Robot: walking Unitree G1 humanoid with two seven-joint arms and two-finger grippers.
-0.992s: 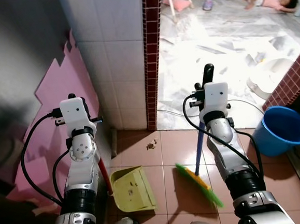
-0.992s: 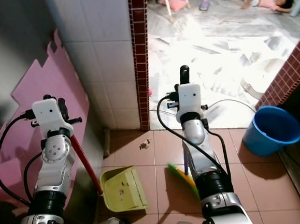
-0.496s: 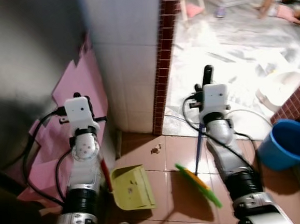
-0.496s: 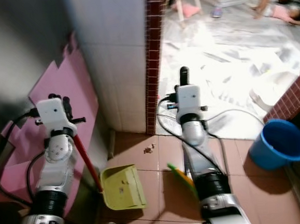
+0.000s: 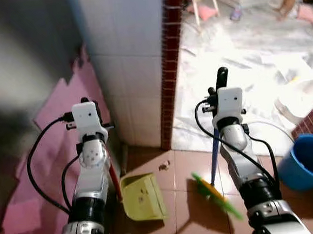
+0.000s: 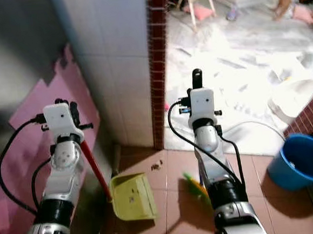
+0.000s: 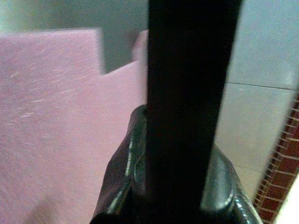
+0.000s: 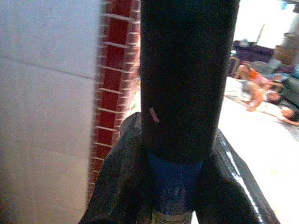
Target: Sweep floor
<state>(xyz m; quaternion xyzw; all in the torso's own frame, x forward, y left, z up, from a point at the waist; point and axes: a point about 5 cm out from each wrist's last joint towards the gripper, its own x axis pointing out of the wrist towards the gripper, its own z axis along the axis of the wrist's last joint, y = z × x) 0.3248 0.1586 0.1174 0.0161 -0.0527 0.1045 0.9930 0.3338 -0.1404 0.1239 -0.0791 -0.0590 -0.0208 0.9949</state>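
Left eye view: both arms are up. The right gripper (image 5: pixel 219 82) carries the broom (image 5: pixel 216 191) by its blue stick, green bristles hanging low over the tiled floor (image 5: pixel 182 164), apart from the dustpan (image 5: pixel 143 196). That yellow dustpan sits near the foot of the white tiled wall (image 5: pixel 128 70), its red handle running up to the left gripper (image 5: pixel 85 103). A small heap of crumbs (image 5: pixel 163 166) lies just ahead of the pan, close to the brick pillar (image 5: pixel 173 67). A blue bucket (image 5: pixel 311 159) stands at the floor's right edge.

Right eye view: same layout, with the crumbs (image 6: pixel 158 164) between pillar and dustpan (image 6: pixel 131 196). People lie on the bright floor far beyond the doorway. My worry is that the bristles look a bit blurred, and a wide swing could scatter the crumbs into the corner by the wall or out past the pillar instead of into the pan. A pan held tilted would let dirt slip under its lip.

Left wrist view: the black fingers (image 7: pixel 219 186) press on either side of a dark handle (image 7: pixel 187 93), pinching it, with a pink foam sheet (image 7: pixel 56 116) behind. If that grip twists, I'd expect the pan to swivel off line.

Right wrist view: the fingers (image 8: pixel 233 186) clamp the broom stick (image 8: pixel 180 79) right at its black grip. Held that high up, the head could wobble and clip the pillar (image 8: pixel 117 79).
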